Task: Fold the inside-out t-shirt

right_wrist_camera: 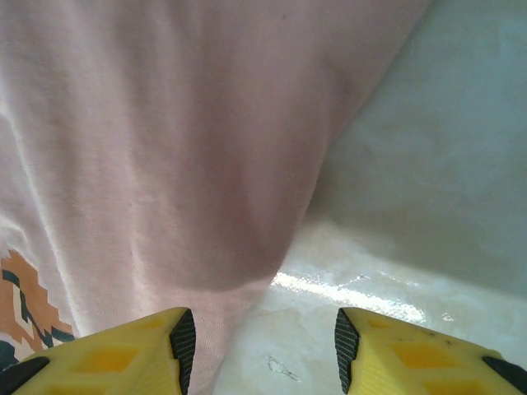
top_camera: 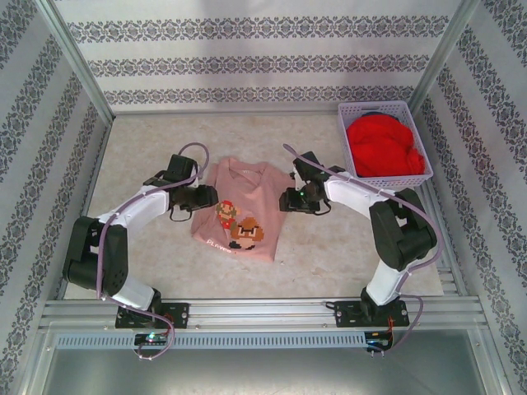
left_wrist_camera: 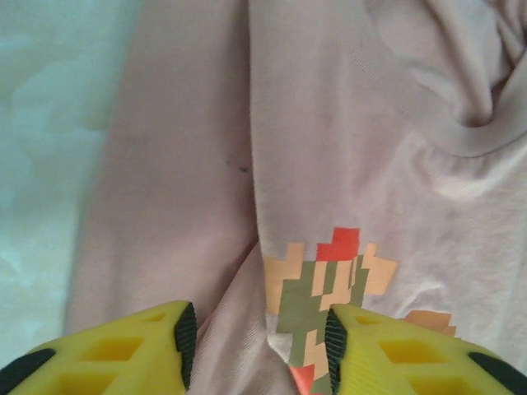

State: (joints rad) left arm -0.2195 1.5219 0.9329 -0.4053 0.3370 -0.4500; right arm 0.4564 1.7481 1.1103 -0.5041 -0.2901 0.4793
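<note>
T-shirt (top_camera: pixel 247 202) noted crumpled on table, left of basket (top_camera: pixel 387 178). Left gripper (left_wrist_camera: pixel 259 336) held parted over shirt's far side; right gripper (right_wrist_camera: pixel 259 341) parted astride basket-side edge. Nothing grasped.

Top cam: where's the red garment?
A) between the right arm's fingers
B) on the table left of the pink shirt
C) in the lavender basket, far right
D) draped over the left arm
C: the red garment lies heaped inside the lavender basket, apart from the pink t-shirt.
</note>
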